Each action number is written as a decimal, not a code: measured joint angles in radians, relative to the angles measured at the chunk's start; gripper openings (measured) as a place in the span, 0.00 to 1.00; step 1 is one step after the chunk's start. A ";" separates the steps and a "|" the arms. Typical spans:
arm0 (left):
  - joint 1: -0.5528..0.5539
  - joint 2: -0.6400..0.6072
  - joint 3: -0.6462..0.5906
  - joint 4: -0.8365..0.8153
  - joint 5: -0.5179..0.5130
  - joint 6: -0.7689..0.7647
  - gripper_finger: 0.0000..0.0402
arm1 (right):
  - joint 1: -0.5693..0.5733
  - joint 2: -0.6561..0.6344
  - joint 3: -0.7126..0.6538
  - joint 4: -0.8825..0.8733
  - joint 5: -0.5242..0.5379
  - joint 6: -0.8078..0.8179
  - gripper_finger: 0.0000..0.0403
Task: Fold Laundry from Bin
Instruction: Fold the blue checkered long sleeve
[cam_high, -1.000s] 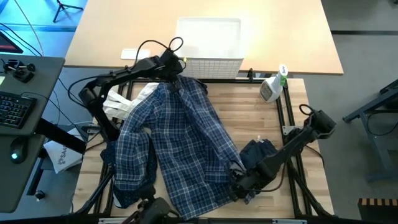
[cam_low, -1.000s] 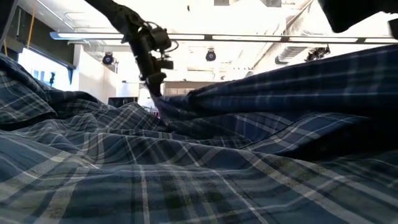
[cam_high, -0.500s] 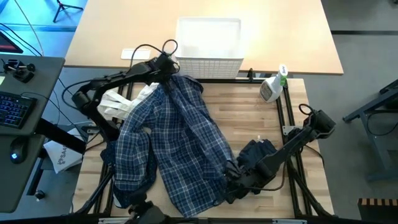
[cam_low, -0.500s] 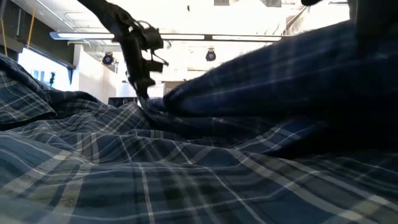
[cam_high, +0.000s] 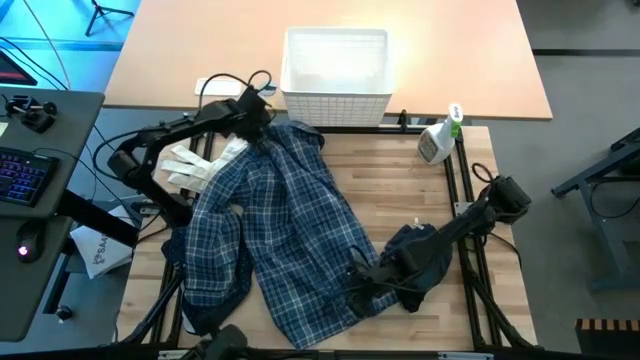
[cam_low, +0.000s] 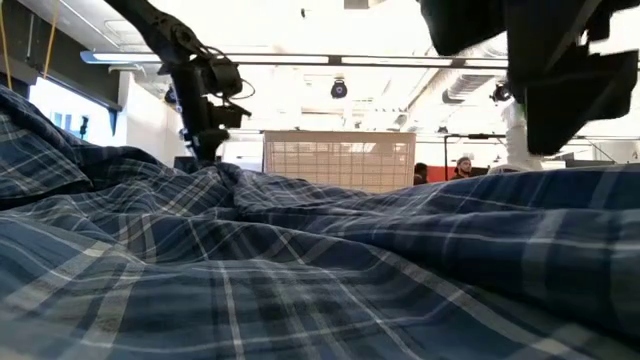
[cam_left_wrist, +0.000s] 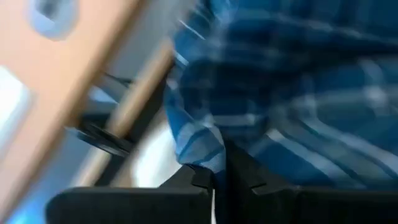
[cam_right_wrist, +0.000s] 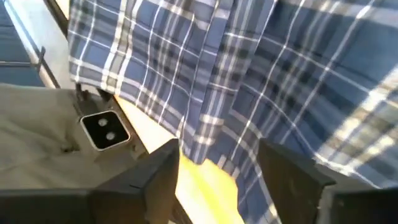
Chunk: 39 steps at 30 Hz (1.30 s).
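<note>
The plaid shirt (cam_high: 290, 235) lies spread on the table in front of the bin (cam_high: 335, 92), its long axis running from the bin's left corner diagonally away. The left gripper (cam_high: 256, 112) pinches the near-bin end; the right gripper (cam_high: 358, 283), jaws apart and empty, hovers at the far hem. Soft, rumpled woven cotton (beside a dark navy piece (cam_high: 420, 248)).

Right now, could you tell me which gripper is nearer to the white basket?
Left. The left gripper pinches the plaid shirt just beside the white basket; the right gripper is open at the table's near edge.
</note>
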 joint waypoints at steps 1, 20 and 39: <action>0.003 0.000 0.000 -0.026 0.027 -0.017 0.06 | -0.001 -0.014 0.000 -0.004 0.000 0.008 0.57; -0.072 0.009 0.079 -0.014 0.296 -0.186 0.34 | -0.230 0.020 -0.234 0.178 -0.069 -0.155 0.20; -0.175 0.030 0.099 0.170 0.036 -0.065 0.28 | -0.129 -0.367 -0.430 -0.053 0.067 0.286 0.01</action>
